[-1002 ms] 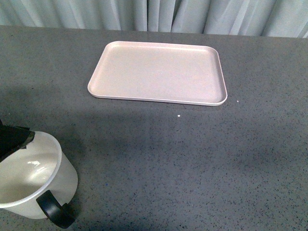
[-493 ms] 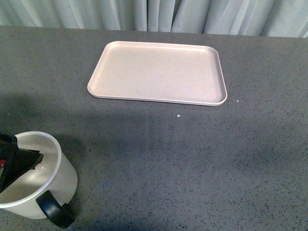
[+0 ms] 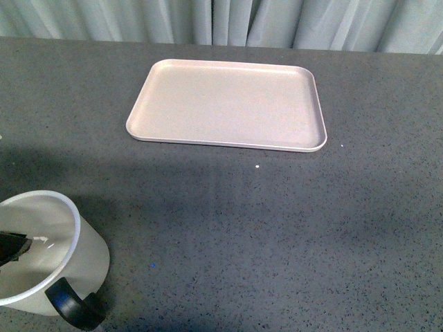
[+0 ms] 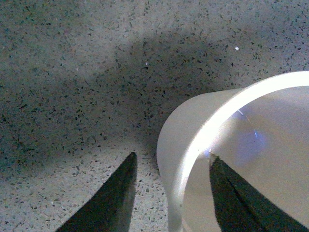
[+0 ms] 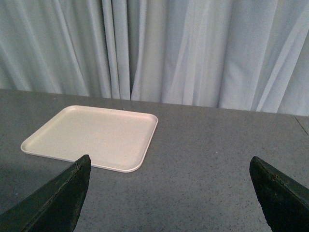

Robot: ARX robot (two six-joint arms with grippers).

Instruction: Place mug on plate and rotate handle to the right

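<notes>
The white cylindrical mug (image 3: pixel 82 257) stands on the grey speckled counter (image 3: pixel 277 228), near left, well apart from the pale pink rectangular plate (image 3: pixel 228 104). Its black loop handle (image 3: pixel 69 311) faces the robot. The left tool (image 4: pixel 172 155) straddles the mug's rim, parted, not clamped. The right tool (image 5: pixel 170 158) gapes wide, holding nothing.

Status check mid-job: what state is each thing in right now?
mug: upright on the table, off the plate.
handle: pointing toward the robot.
plate: flat, empty.
left gripper: open, straddling the mug's wall.
right gripper: open, empty.
</notes>
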